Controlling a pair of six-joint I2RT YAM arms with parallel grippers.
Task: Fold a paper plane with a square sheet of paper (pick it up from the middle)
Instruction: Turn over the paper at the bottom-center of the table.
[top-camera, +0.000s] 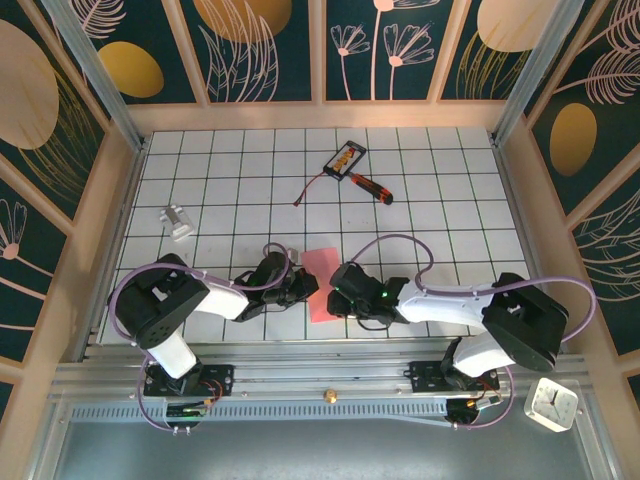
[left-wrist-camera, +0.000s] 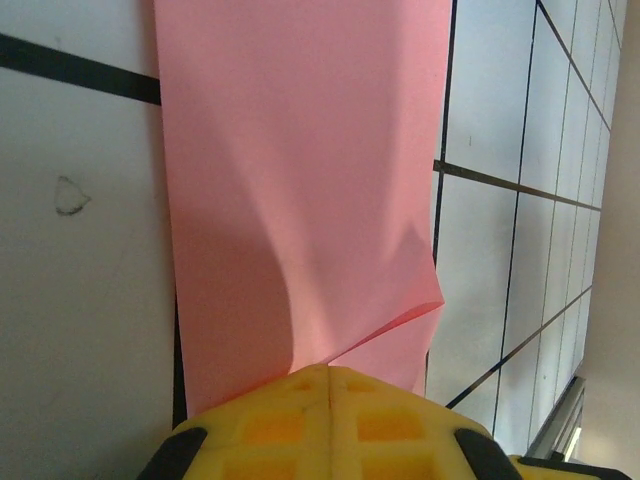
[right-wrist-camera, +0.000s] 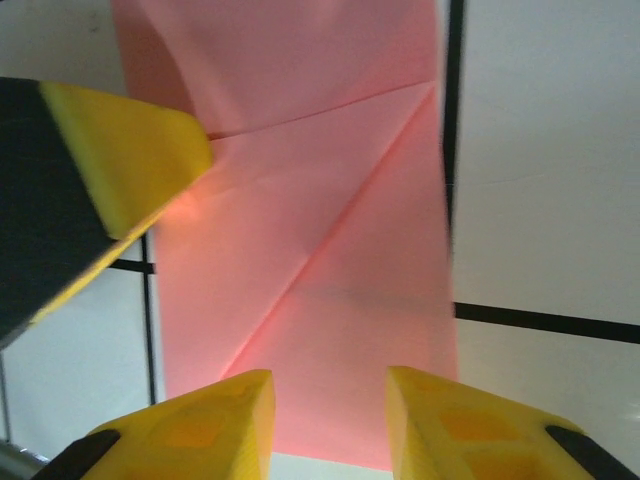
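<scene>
The pink sheet of paper (top-camera: 322, 264) lies between my two grippers near the table's front, folded into a narrow strip with diagonal creases (right-wrist-camera: 330, 230). My left gripper (top-camera: 307, 284) is at the strip's left edge. In the left wrist view, my left gripper (left-wrist-camera: 330, 375) is shut, and a lifted flap of the paper (left-wrist-camera: 300, 180) runs into the seam between its yellow fingers. My right gripper (top-camera: 338, 286) is at the right edge. Seen from the right wrist, the right gripper (right-wrist-camera: 330, 420) is open, its fingers apart over the paper's near edge. The left gripper's finger (right-wrist-camera: 130, 150) rests on the far side.
A black-and-orange card (top-camera: 345, 157) and a red-handled screwdriver (top-camera: 370, 186) lie at the back of the tiled table (top-camera: 450, 200). A small white object (top-camera: 178, 222) sits at the left. A white clock (top-camera: 551, 404) stands off the table at the near right.
</scene>
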